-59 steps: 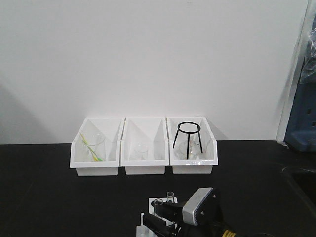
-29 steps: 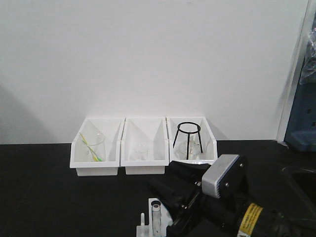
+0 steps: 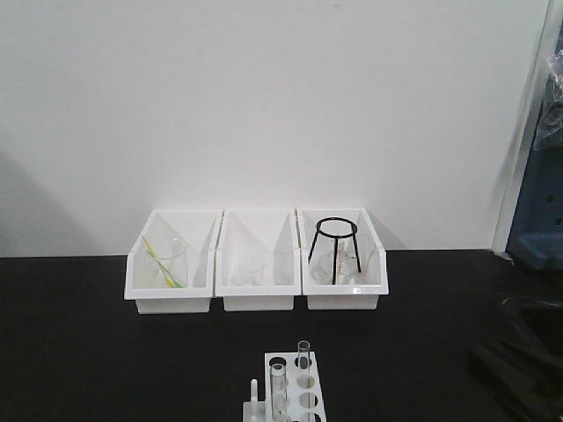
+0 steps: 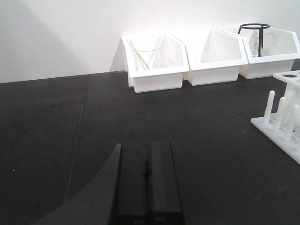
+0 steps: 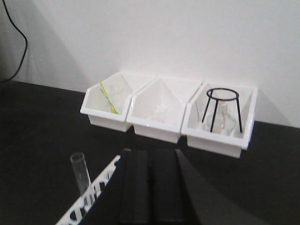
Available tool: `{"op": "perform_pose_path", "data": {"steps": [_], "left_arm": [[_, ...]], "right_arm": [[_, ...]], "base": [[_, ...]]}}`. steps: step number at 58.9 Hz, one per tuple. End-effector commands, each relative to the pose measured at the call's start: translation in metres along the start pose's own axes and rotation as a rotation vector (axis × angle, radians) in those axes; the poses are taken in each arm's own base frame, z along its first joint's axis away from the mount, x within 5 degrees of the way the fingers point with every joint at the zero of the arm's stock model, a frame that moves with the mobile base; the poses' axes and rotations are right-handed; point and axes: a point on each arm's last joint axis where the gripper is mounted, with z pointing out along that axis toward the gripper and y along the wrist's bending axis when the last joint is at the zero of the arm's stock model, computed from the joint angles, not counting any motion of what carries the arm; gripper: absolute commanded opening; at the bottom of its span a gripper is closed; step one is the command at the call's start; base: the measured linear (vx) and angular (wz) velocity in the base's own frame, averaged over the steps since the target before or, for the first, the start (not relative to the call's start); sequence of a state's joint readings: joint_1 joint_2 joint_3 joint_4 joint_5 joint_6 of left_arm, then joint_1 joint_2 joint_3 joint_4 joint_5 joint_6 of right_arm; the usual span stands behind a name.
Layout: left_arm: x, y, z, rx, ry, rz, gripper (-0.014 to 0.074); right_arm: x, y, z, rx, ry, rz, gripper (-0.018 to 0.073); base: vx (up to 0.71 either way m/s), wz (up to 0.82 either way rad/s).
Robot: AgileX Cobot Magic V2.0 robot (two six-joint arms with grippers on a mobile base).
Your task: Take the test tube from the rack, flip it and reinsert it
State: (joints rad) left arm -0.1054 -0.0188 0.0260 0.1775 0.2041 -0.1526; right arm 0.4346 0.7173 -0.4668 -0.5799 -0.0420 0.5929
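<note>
While both jaws sit shut and empty, test tube (image 3: pixel 279 387) upright in rack (image 3: pixel 303 397) on counter (image 3: pixel 106 352); risks nudging twin tube (image 3: pixel 303 353) and tipping the rack.

Clear test tube (image 3: pixel 279 387) upright in white rack (image 3: pixel 299 396)

A black tabletop (image 3: pixel 106 334) runs up to a white wall. On it, against the wall, 3 white bins stand in a row, touching side by side: the left bin (image 3: pixel 170 290), the middle bin (image 3: pixel 257 293) and the right bin (image 3: pixel 344 292). Nearer the front edge, well apart from the bins, the rack (image 3: pixel 296 391) sits on the black surface, a small white block with round holes on top and short pegs (image 4: pixel 281 112) along 1 side.
</note>
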Motion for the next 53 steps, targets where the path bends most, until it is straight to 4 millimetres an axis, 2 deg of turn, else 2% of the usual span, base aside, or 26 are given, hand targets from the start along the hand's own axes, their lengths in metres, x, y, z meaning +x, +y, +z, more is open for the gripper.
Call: {"op": "perform_pose_path", "data": {"steps": [1,9,16,28,43,53], "left_arm": [[-0.009,-0.001,-0.001,0.014,-0.092,-0.014,-0.0006],[-0.009,-0.001,-0.001,0.014,-0.092,-0.014,-0.0006],[-0.009,-0.001,-0.001,0.014,-0.092,-0.014,-0.0006],[-0.009,-0.001,-0.001,0.014,-0.092,-0.014,-0.0006],[-0.009,-0.001,-0.001,0.014,-0.092,-0.014,-0.0006],[-0.009,-0.001,-0.001,0.014,-0.092,-0.014,-0.0006]], "right_arm": [[0.007,0.002,-0.023,-0.019,-0.085,0.003,-0.0011],[0.033,0.002,-0.046,-0.016,-0.114,-0.006,-0.0011],[0.052,0.002,-0.055,-0.016,-0.122,-0.007,-0.0011],[0.078,0.002,-0.056,-0.016,-0.064,-0.005,-0.0011],[0.102,0.0,-0.057,0.001,-0.003,0.009,-0.0011],[0.108,-0.013,-0.067,0.168,-0.064,0.06,-0.0011]], "base": [[0.0,0.0],[0.0,0.0],[0.0,0.0],[0.0,0.0],[0.0,0.0],[0.0,0.0]]}}
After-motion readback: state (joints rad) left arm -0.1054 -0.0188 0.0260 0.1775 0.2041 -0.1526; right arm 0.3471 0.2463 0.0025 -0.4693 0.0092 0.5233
